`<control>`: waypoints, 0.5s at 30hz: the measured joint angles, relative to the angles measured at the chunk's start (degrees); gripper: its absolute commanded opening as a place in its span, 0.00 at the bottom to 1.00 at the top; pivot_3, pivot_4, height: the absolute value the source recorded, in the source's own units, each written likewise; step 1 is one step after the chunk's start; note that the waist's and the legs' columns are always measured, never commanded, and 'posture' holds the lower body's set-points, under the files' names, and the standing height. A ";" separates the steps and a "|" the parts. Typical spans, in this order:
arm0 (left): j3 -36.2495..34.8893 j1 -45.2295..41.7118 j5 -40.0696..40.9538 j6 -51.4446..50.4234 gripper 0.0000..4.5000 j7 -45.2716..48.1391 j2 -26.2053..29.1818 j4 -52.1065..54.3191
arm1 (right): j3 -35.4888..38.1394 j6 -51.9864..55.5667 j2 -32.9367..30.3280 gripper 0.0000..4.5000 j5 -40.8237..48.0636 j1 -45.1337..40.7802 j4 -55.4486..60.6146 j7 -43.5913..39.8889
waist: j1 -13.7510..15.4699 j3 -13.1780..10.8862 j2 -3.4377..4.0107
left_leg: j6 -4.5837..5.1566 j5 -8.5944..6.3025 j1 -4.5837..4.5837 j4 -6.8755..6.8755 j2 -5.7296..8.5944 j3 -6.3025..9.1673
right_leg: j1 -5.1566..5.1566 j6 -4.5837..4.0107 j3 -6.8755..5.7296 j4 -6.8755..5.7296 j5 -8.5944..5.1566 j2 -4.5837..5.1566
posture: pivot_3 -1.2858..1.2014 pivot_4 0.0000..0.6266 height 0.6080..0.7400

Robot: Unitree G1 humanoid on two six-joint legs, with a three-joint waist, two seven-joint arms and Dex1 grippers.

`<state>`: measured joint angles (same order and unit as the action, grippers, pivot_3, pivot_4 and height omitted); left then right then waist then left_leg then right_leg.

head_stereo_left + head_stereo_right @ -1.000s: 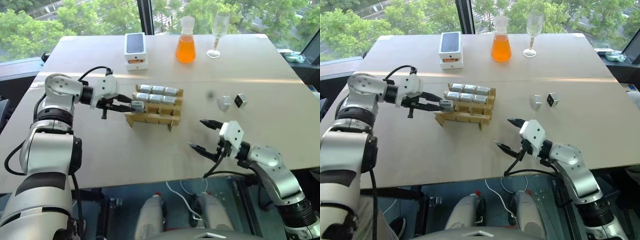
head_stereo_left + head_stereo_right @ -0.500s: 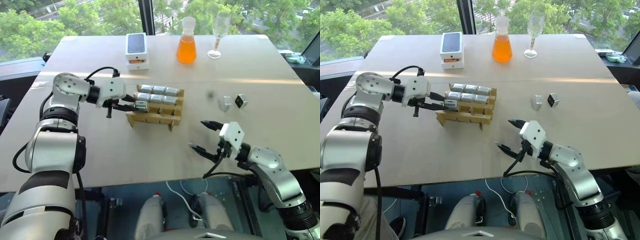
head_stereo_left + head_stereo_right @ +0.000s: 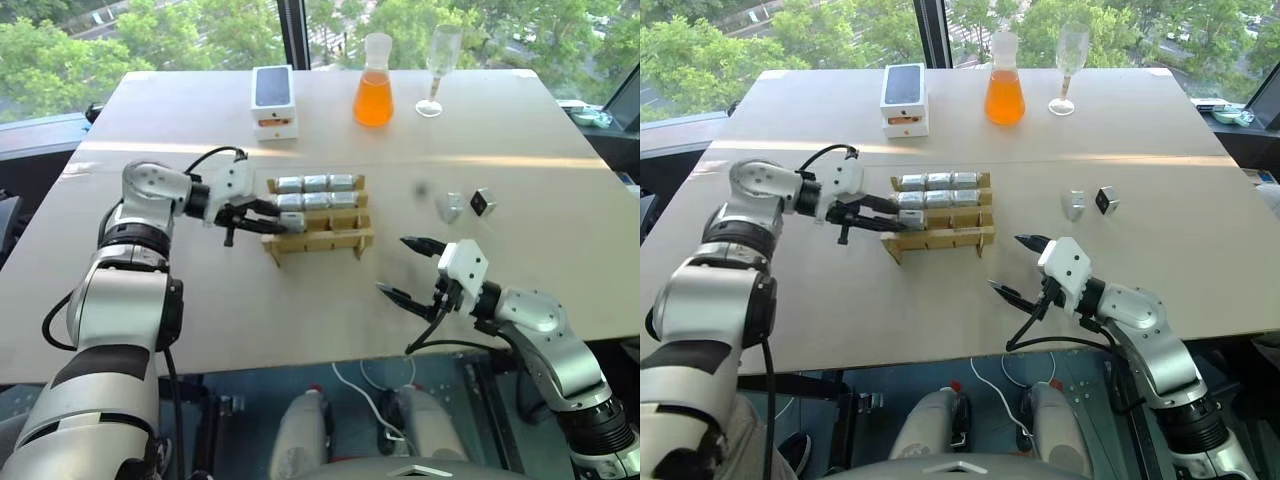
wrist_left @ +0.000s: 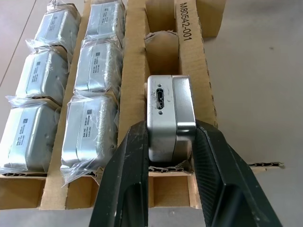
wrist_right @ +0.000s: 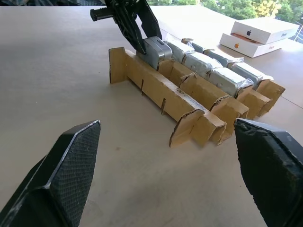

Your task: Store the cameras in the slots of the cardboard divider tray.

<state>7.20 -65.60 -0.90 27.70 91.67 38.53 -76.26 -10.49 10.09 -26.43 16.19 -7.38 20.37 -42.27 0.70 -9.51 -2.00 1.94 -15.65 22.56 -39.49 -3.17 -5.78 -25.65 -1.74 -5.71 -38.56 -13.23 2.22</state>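
Left eye view: the cardboard divider tray (image 3: 318,218) sits near the middle of the table (image 3: 520,130), toward its left side. The two rows farther from the robot are filled with wrapped cameras (image 3: 316,183). The left gripper (image 3: 283,221) reaches in from the tray's left end, clamped on a bare silver camera (image 3: 292,220) at the left slot of the near row. Two loose cameras (image 3: 449,206) lie well apart from the tray, toward the right edge. A white phone box (image 3: 271,99), an orange flask (image 3: 372,97) and a wine glass (image 3: 433,75) stand along the far edge. The right gripper (image 3: 412,269) hovers over the table just right of the tray, fingers spread wide, empty

Left wrist view: both fingers (image 4: 127,179) press the camera's sides; it stands partly inside the end slot

Right wrist view: the tray's near wall faces the spread right fingers (image 5: 66,175)
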 measured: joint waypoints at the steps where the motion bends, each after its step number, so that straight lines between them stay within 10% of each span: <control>1: 0.00 0.16 0.52 -1.01 0.16 0.04 -0.05 0.00 | 0.00 0.00 0.00 0.99 -0.03 -0.01 -0.01 0.00 | 0.00 0.00 0.00 | 0.00 0.00 0.00 0.00 0.00 0.00 | 0.00 0.00 -0.01 0.00 0.00 0.00 | 0.52 0.24 1.00; 7: 0.17 0.29 1.52 -3.08 0.16 0.18 -0.08 0.00 | 0.00 0.00 0.00 0.99 -0.09 0.01 0.00 -0.01 | 0.01 0.00 0.00 | 0.00 0.00 0.01 -0.01 0.00 0.00 | 0.00 0.00 -0.01 0.00 0.00 0.00 | 0.52 0.24 1.00; 15: 1.08 0.27 3.34 -4.44 0.97 0.54 -0.13 0.05 | 0.03 -0.23 0.00 1.00 0.05 0.01 -0.10 -0.20 | -0.01 0.00 0.00 | 0.00 0.00 0.01 -0.01 0.00 0.02 | 0.00 0.00 -0.01 -0.01 0.00 0.00 | 0.52 0.24 1.00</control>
<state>8.29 -65.33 2.43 23.27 92.21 38.40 -76.20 -10.45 9.87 -26.43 16.24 -7.37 20.27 -42.47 0.69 -9.51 -2.00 1.94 -15.65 22.57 -39.50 -3.17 -5.76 -25.65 -1.74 -5.72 -38.57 -13.23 2.22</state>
